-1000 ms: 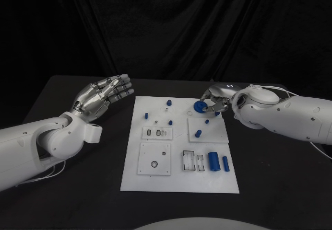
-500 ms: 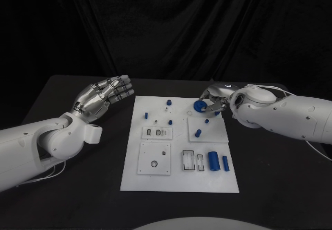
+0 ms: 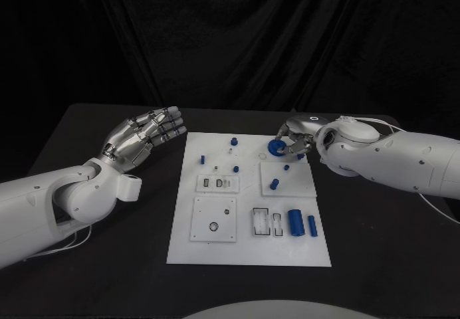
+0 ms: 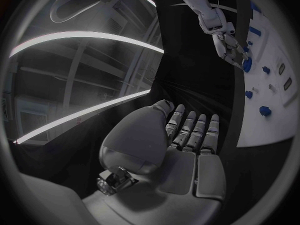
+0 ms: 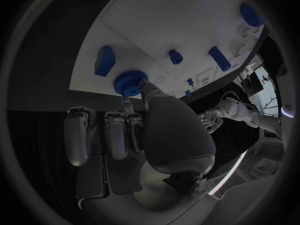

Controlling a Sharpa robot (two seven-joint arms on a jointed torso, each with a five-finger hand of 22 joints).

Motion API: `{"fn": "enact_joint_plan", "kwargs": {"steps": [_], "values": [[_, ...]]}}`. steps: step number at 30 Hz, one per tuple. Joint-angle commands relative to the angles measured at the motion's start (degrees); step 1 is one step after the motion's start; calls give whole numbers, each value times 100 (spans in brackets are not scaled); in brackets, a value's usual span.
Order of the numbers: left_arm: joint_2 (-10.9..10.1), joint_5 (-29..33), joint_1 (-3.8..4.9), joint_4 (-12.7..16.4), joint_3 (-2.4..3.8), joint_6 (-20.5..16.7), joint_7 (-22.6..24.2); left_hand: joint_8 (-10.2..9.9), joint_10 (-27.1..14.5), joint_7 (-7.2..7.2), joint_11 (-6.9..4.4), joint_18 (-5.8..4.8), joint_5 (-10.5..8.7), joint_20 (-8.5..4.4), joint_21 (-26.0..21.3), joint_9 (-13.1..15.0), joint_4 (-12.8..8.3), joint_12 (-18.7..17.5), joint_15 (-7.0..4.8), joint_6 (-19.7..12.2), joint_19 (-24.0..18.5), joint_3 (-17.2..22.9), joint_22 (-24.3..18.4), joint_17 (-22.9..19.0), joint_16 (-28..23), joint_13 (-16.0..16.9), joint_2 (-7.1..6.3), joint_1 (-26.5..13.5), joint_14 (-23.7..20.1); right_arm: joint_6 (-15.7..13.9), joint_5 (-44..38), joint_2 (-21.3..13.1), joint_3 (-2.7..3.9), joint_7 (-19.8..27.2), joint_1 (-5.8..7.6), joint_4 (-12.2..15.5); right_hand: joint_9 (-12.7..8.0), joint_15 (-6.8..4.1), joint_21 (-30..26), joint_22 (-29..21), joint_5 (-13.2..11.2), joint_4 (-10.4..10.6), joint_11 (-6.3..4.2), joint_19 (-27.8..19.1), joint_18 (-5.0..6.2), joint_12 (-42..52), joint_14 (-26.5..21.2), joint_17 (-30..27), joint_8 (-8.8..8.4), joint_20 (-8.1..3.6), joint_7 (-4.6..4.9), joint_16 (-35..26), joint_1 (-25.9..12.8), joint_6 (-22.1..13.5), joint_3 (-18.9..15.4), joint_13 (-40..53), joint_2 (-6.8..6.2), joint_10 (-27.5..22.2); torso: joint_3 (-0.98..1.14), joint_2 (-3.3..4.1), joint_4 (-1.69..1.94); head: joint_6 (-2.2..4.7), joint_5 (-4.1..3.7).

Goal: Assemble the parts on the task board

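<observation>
A round blue toothed wheel (image 3: 277,147) is pinched by the right robot hand (image 3: 295,141) at the far right corner of the white task board (image 3: 249,252), which lies on the black worktop (image 3: 96,266). The left robot hand (image 3: 143,133) is held above the worktop, left of the board, fingers spread and nothing in it. Two blue cylinders (image 3: 297,223) lie near the board's right edge

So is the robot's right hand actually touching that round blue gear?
Touching. In the right wrist view, the right hand's fingers press against the blue gear's rim.
</observation>
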Motion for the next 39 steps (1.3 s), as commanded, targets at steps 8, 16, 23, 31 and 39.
{"fn": "enact_joint_plan", "kwargs": {"steps": [8,16,23,31,39], "values": [[-10,14,-36,7,5,102,633,13,-12,110,22,-120,26,-1,-29,7,8,34,31,15,6,47,-5,5,35,6,-4,-70,2,106,-13,22,-27,-38,-85,-49,1291,-34,-71,1093,333,-461,-34,54,26,16,591,1508,1437,-49,-105,14,245,-60,-42,1505,178,606,-1,1,-3,-7,13],[-29,14,-45,21,5,110,621,13,-17,115,23,-125,26,-2,-27,6,10,35,37,11,10,79,-5,6,45,5,-1,-83,5,-185,-93,-68,-14,58,-84,102,1892,-12,-76,1119,695,-502,-3,72,25,16,591,1508,2095,-37,-129,14,186,-375,36,1505,177,606,2,1,2,15,13],[-52,14,-46,44,5,97,612,17,-11,116,24,-127,27,-1,-25,8,12,46,40,20,13,92,-5,8,56,7,-1,-88,14,-568,-216,-223,17,106,73,568,1990,-13,-65,1134,868,-471,3,88,20,16,591,1508,2195,-35,-132,14,127,-435,78,1505,152,606,-3,1,-8,30,41],[-23,14,-47,31,5,102,604,18,-8,118,23,-130,28,-2,-21,8,12,51,46,20,21,112,-4,10,70,7,-4,-98,25,-733,-241,-8,41,207,245,908,2014,-9,1,1177,874,-427,11,148,-2,16,591,1508,2215,-32,-130,14,60,-454,83,1505,137,606,-9,-4,-4,51,21],[25,14,-48,7,5,119,587,19,-9,119,21,-136,28,-1,-19,8,13,54,57,18,24,138,-4,12,86,8,-9,-111,36,-636,-244,438,48,278,270,803,2030,-7,12,1187,786,-398,11,161,-5,16,591,1508,2234,-30,-134,14,21,-439,94,1505,125,606,-2,-1,-1,66,14]]}}
